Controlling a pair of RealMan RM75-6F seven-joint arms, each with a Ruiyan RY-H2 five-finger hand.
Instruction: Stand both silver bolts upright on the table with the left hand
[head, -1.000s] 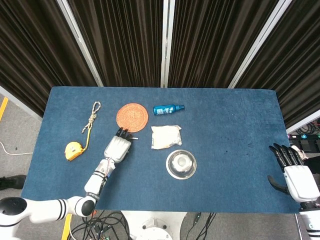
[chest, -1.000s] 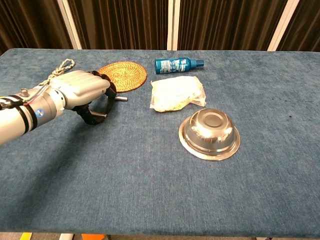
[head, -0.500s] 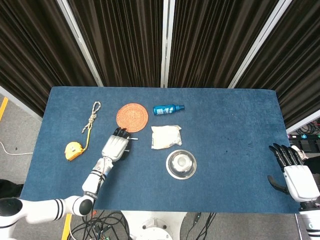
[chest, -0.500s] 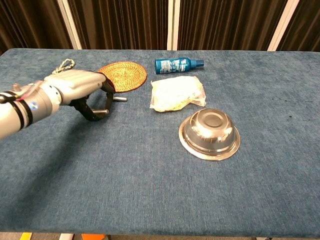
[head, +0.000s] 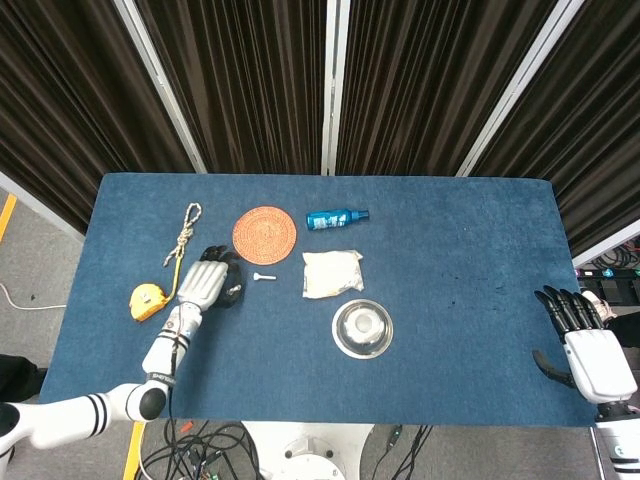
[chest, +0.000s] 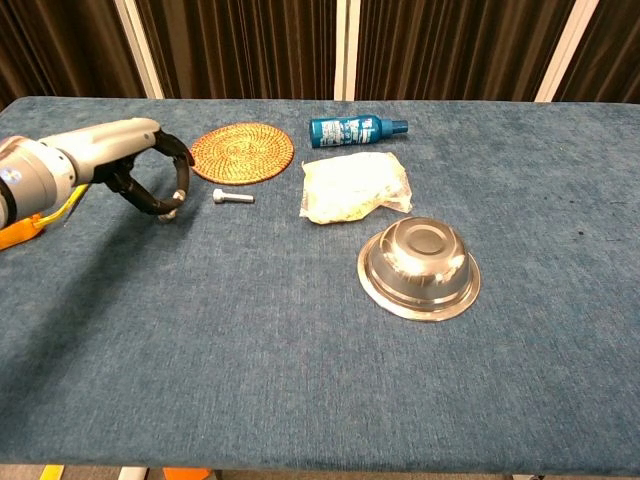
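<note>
left robot hand (chest: 150, 180) holds nothing | head view: right robot hand (head: 585, 345) released

You won't find any text you can read here. The blue bottle (chest: 355, 129), lying up and to the right of the left robot hand (chest: 150, 175), carries a label with white print, but the lettering is too small and blurred to make out in either view. The yellow tape measure (head: 146, 301), just left of that robot hand, shows no legible marking either.
</note>
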